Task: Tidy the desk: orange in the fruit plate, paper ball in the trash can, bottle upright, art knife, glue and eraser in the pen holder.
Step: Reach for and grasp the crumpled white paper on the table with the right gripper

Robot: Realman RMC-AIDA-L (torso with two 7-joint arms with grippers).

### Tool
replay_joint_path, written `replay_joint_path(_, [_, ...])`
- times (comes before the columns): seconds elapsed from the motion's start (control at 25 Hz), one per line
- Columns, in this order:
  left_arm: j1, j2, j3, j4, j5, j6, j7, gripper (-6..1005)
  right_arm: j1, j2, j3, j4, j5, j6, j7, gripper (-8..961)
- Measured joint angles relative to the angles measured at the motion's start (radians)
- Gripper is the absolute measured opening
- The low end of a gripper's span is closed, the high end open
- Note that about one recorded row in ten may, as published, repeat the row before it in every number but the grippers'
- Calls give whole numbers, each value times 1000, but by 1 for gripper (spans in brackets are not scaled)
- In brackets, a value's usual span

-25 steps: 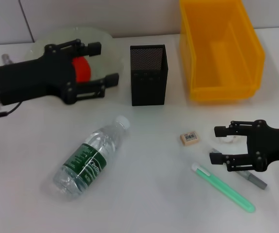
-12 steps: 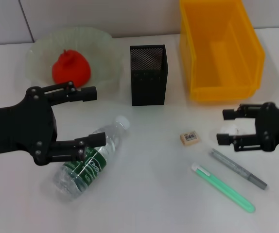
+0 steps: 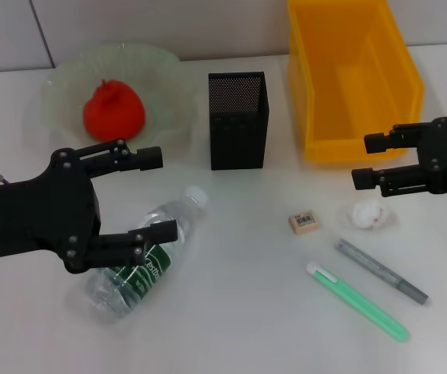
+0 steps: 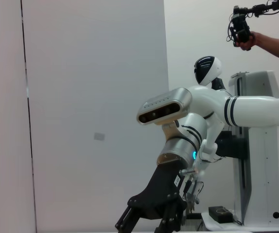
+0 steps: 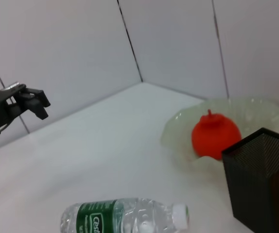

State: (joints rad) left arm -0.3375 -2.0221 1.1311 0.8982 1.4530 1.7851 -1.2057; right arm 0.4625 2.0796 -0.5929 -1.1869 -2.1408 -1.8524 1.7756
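Observation:
The orange [image 3: 113, 114] rests in the pale-green fruit plate [image 3: 58, 84] at the back left. My left gripper [image 3: 158, 194] is open, its fingers well above the neck end of the bottle [image 3: 138, 266], which lies on its side. My right gripper [image 3: 366, 160] is open in front of the yellow trash can [image 3: 353, 74], with the paper ball [image 3: 367, 214] on the table just nearer than it. The eraser [image 3: 303, 222] lies mid-table, in front of the black mesh pen holder [image 3: 237, 121]. A green stick with a white cap [image 3: 357, 301] and a grey pen-shaped tool [image 3: 381, 270] lie front right.
The right wrist view shows the lying bottle [image 5: 125, 218], the orange [image 5: 216, 136] in the plate [image 5: 178, 130] and the pen holder [image 5: 261, 179]. The left wrist view looks across the room at a white robot [image 4: 212, 111].
My left gripper left the orange in the plate and came forward over the bottle. My right gripper drew back from the pens toward the trash can, uncovering the paper ball.

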Motion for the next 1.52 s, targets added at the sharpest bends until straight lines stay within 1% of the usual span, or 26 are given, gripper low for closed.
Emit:
replay_joint_path(0.08, [0, -4, 1, 0, 0, 0, 0, 797, 9, 0, -54, -72, -25, 5, 81, 767])
replay_joint_path(0.12, [0, -4, 1, 0, 0, 0, 0, 796, 9, 0, -54, -72, -25, 5, 81, 767])
replay_joint_path(0.24, [0, -8, -1, 0, 0, 0, 0, 796, 28, -2, -99, -155, -67, 6, 183, 767])
replay_joint_path(0.28, [0, -9, -1, 0, 0, 1, 0, 796, 43, -4, -126, -204, -109, 1, 248, 767])
replay_joint_path(0.32, [0, -9, 1, 0, 0, 3, 0, 796, 43, -4, -126, -204, -109, 1, 248, 767])
replay_joint_path(0.44, [1, -10, 3, 0, 0, 3, 0, 796, 70, -6, -186, -276, -203, -7, 339, 767])
replay_joint_path(0.48, [4, -13, 2, 1, 0, 4, 0, 796, 88, -6, -240, -308, -277, -13, 400, 767])
replay_joint_path(0.52, [4, -13, 2, 1, 0, 4, 0, 796, 88, -6, -240, -308, -277, -13, 400, 767])
replay_joint_path(0.56, [5, -15, 1, 1, 0, 4, 0, 796, 99, -6, -267, -318, -315, -18, 430, 767])
replay_joint_path(0.64, [6, -18, 0, 1, 0, 4, 0, 796, 121, -6, -313, -322, -386, -25, 469, 767])
replay_joint_path(0.68, [6, -19, 2, 1, 0, 6, 0, 796, 139, -5, -358, -315, -446, -28, 497, 767])
replay_joint_path(0.72, [6, -19, 2, 1, 0, 6, 0, 796, 139, -5, -358, -315, -446, -28, 497, 767])
replay_joint_path(0.88, [6, -20, 3, 1, 0, 7, 0, 796, 164, -3, -415, -296, -521, -17, 532, 767])
replay_joint_path(1.08, [6, -22, 5, 1, 0, 8, 2, 796, 169, -1, -422, -278, -548, 7, 541, 766])
replay_joint_path(1.32, [7, -25, 12, 1, 10, 10, 15, 796, 174, -2, -434, -214, -556, 58, 541, 766])
replay_joint_path(1.52, [6, -33, 11, 1, 22, 10, 16, 796, 180, -3, -457, -160, -576, 107, 536, 766])
